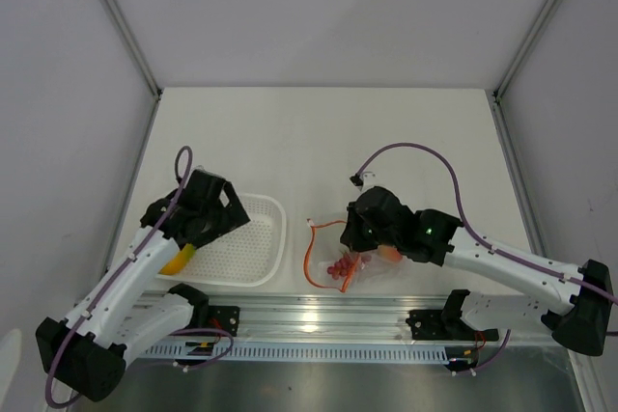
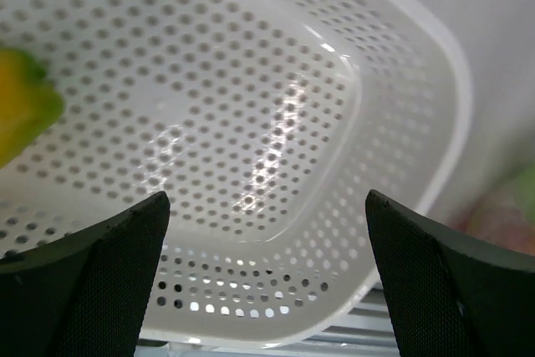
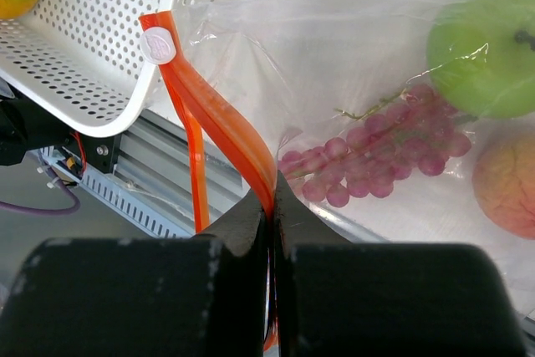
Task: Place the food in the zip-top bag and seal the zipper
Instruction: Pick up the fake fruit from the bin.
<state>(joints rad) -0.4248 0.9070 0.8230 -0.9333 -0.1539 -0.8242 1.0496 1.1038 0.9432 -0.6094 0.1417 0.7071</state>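
Right gripper [image 3: 272, 206] is pinched tight on the orange-red zipper [image 3: 209, 106] at the mouth of the zip-top bag [image 3: 334, 56]. The bag lies just beside the white basket [image 3: 100, 64], with the grapes [image 3: 393, 144], green apple [image 3: 485, 48] and peach [image 3: 510, 186] showing through the plastic. Left gripper [image 2: 266, 206] hangs over the basket, fingers wide apart and holding nothing; the mango [image 2: 21, 114] sits in the basket.

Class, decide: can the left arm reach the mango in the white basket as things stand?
Probably yes: the open left end effector hangs over the basket, with the mango uncovered beside it.
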